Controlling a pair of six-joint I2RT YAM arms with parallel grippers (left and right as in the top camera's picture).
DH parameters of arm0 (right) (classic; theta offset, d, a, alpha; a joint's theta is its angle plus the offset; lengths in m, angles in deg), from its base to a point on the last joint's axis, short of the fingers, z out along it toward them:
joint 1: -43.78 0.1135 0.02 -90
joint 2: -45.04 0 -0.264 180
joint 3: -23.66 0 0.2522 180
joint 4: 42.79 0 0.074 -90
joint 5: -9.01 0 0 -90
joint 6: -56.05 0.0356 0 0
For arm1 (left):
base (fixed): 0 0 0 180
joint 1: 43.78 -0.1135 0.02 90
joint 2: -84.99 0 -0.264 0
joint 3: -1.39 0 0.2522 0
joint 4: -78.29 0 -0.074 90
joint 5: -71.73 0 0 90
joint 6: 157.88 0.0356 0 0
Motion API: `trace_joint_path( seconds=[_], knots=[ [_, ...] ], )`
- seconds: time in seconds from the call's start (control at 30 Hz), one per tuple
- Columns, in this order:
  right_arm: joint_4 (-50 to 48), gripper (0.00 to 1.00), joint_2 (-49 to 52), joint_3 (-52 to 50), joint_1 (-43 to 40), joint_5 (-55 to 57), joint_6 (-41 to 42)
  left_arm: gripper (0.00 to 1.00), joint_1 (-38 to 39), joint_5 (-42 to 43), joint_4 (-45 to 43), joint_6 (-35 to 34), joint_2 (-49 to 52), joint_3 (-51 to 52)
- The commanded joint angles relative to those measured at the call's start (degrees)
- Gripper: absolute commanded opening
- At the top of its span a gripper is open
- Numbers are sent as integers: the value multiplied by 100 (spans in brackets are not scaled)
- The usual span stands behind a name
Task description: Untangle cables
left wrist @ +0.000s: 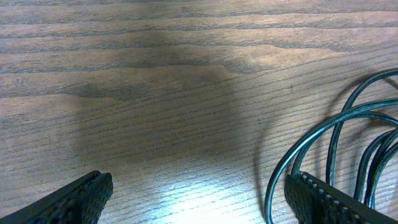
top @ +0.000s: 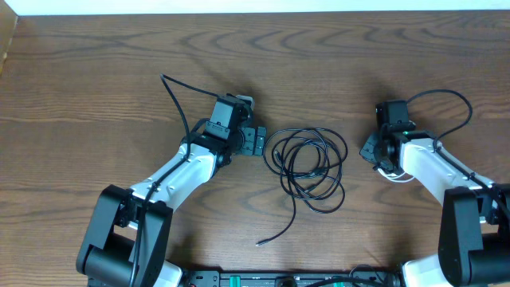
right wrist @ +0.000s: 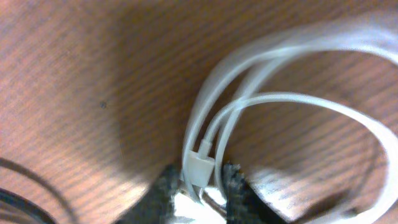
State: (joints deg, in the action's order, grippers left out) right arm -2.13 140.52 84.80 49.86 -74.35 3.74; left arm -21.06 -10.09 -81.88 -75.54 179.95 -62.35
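Two cables on the desk: one black cable coiled at centre, just right of the wide-apart left fingers, and one white cable clamped between the right fingers.

Your left gripper, near the frame centre, has its jaws wide apart. Your right gripper, at the right, pinches the white cable.

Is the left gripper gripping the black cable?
No: in the left wrist view the left gripper has its fingers far apart, and the black cable lies loose on the table by one of them.
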Motion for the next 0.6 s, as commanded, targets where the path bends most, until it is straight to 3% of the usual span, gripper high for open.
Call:
trace_joint_path(
  seconds=[0.0,0.13,0.57],
  knots=[
    [52,8,120,-306,17,-50,151,94,13,-98,9,13,48,26],
    [-57,1,120,-306,-2,337,149,94,13,-98,9,13,46,26],
    [-1073,2,116,177,-929,870,-372,93,13,-98,9,13,46,26]
  ],
)
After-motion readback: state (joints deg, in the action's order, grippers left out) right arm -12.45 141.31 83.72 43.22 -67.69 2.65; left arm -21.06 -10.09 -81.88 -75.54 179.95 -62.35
